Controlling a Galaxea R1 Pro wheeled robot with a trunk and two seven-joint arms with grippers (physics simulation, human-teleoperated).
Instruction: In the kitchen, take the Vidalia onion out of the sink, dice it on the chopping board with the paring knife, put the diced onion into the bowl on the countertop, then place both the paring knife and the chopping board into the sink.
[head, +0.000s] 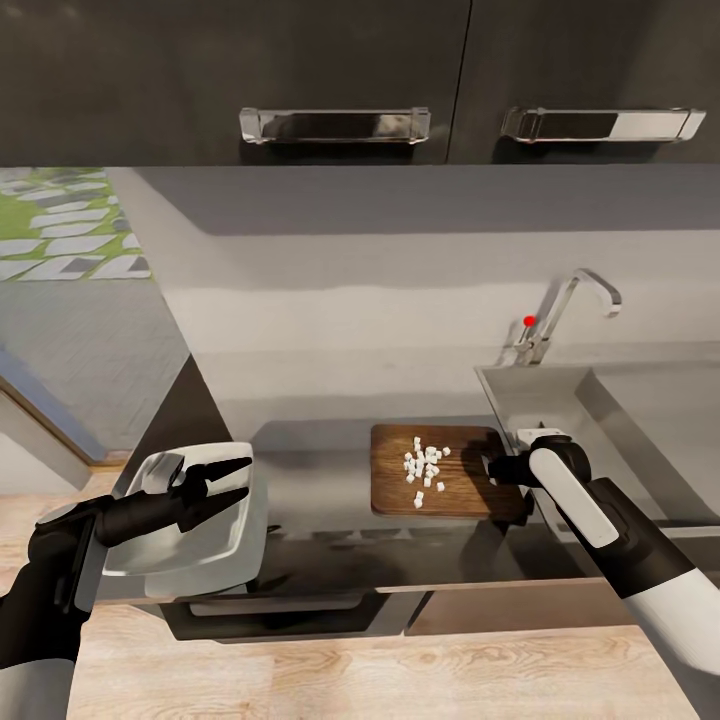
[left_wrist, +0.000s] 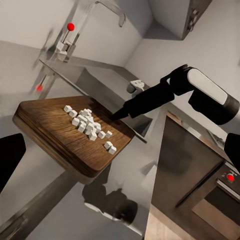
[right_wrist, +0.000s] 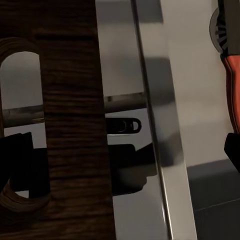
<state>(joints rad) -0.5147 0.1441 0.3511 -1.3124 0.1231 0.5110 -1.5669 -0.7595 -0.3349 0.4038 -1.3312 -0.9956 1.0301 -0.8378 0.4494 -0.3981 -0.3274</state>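
At the countertop's (head: 310, 470) left end we see our left gripper (head: 238, 480) hovering over the white bowl (head: 215, 530), which sits at the left front corner; the fingers are wide open and hold nothing. The bowl looks bare inside as far as we can tell. Further right, the chopping board (head: 440, 485) lies near the front edge just beside the sink (head: 640, 440), with the diced onion (head: 425, 470) heaped in small white cubes on it. Our right gripper (left_wrist: 117, 116) is at the board's sink-side end, by the slot handle; whether it grips the board we cannot tell. The paring knife (right_wrist: 232, 95) shows its red-orange handle beyond the sink rim. So dicing looks done; moving the dice into the bowl and sinking the board remain. We read no writing anywhere.
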